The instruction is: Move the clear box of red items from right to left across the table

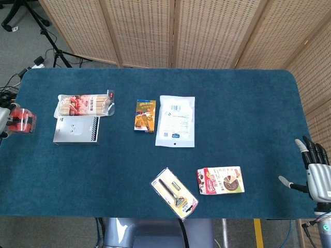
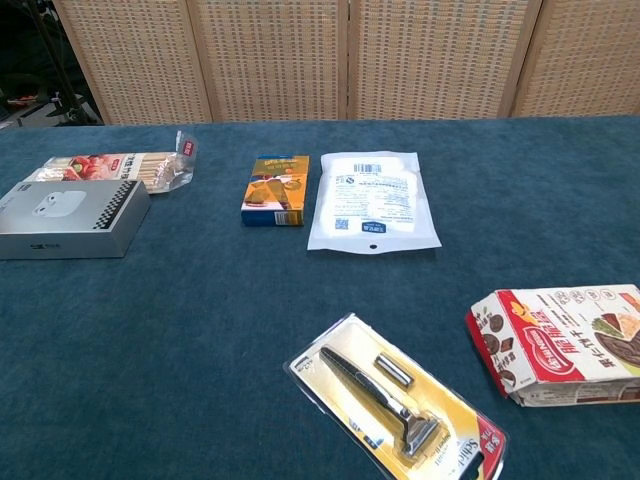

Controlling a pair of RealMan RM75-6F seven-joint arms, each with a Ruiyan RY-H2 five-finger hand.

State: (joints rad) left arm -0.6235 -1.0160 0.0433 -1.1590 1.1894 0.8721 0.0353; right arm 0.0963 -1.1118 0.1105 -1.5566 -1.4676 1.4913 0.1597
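Head view: six packaged goods lie on the tabletop (image 1: 248, 103). Left of the silver box (image 1: 76, 130), at the table's far left edge, the left hand (image 1: 3, 121) grips the clear box of red items (image 1: 22, 120). The right hand (image 1: 316, 171) hovers empty, fingers spread. Chest view: the same six goods, neither hand.

Behind the desk (image 1: 248, 103) stands a folding screen (image 1: 176, 31) of woven, tan cane panels in pale wooden frames, running most of the width in both views. The desk top wears a deep blue-teal carpet-like cover with rounded far corners. Off to the upper left, grey floor (image 1: 31, 36) shows, with the black legs of a tripod stand (image 1: 49, 44) and cables trailing to a white power strip (image 1: 37, 63). Light is even and soft, shadows faint.
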